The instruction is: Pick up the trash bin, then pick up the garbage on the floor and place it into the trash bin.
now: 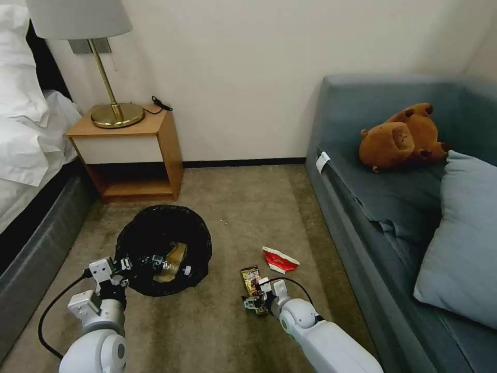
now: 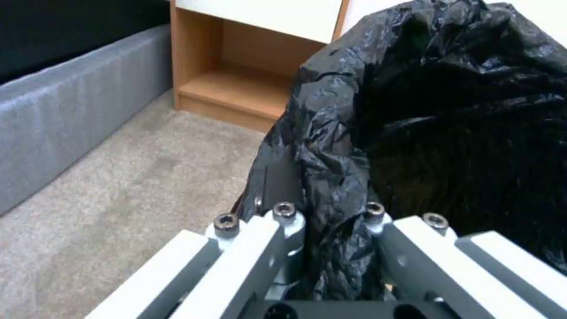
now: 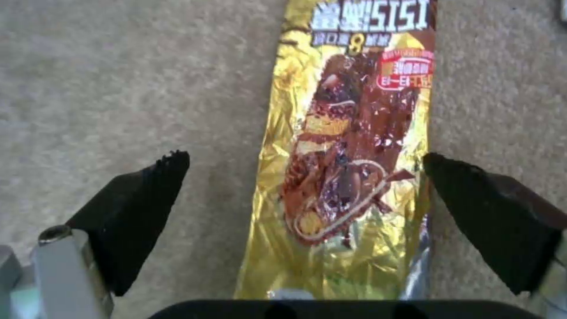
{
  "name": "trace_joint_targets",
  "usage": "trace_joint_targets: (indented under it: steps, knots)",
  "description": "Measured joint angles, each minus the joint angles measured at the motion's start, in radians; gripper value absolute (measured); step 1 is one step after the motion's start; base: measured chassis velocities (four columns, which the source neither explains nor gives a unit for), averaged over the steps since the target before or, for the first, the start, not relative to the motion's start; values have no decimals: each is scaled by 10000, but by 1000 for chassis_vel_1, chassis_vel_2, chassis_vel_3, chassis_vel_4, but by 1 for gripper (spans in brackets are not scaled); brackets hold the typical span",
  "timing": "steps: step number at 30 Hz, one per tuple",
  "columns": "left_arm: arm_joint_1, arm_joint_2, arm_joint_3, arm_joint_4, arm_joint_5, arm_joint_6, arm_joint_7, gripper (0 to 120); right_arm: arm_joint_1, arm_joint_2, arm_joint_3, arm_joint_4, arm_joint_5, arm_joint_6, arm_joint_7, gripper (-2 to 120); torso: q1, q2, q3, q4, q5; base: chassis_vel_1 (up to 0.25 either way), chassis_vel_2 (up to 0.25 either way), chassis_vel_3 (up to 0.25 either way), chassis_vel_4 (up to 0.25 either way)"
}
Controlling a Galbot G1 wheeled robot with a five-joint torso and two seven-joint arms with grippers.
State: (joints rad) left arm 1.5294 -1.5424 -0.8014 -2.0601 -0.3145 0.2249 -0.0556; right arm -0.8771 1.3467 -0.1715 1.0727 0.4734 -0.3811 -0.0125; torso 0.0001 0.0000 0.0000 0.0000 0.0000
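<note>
Holding the trash bin (image 1: 163, 248) by its near rim, the left tool (image 1: 135, 265) pinched the black bag liner while the right tool (image 1: 257, 301) hung spread over the snack wrapper (image 1: 252, 282).

The bin hung above the carpet floor (image 1: 233, 207) in front of the wooden nightstand (image 1: 129, 150), between the bed frame (image 1: 36, 243) and the sofa (image 1: 373, 207); inside it lay the clear plastic bottle (image 1: 173, 268) and the tan paper bag (image 1: 176, 253). In the left wrist view the crinkled liner (image 2: 331, 177) was clamped between the pressed-together fingers (image 2: 283, 239). The gold-brown wrapper lay flat on the carpet between the right tool's two black pads (image 3: 148, 208), touching neither. The flattened red-and-white paper cup (image 1: 279, 259) lay on the floor just beyond the wrapper, toward the sofa.
</note>
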Motion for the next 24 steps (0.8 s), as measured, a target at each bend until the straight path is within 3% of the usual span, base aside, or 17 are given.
trace_joint_targets:
  steps: [11, 18, 22, 24]
  knots:
    - [55, -9, -84, -48, -22, -12, -14, 3, 529, 374, 194, -1120, -609, 228, -439, 99, 0, 0, 0, 1, 0, 0, 0, 0, 0]
    - [28, -3, -89, -48, -50, -18, -26, 3, 368, 376, 391, -1175, -955, 689, -568, 82, -1, 1, -1, -4, -4, 0, 0, 0, 0]
    - [21, 6, -75, -39, -56, -20, -30, 3, 300, 372, 510, -1180, -1195, 806, -598, 62, -2, 1, -1, -4, -3, 0, 0, 0, 0]
    - [14, 23, -74, -36, -98, -21, -36, 3, 288, 366, 539, -1173, -1268, 812, -602, 59, -1, 0, -1, -4, -4, 0, 0, 0, 0]
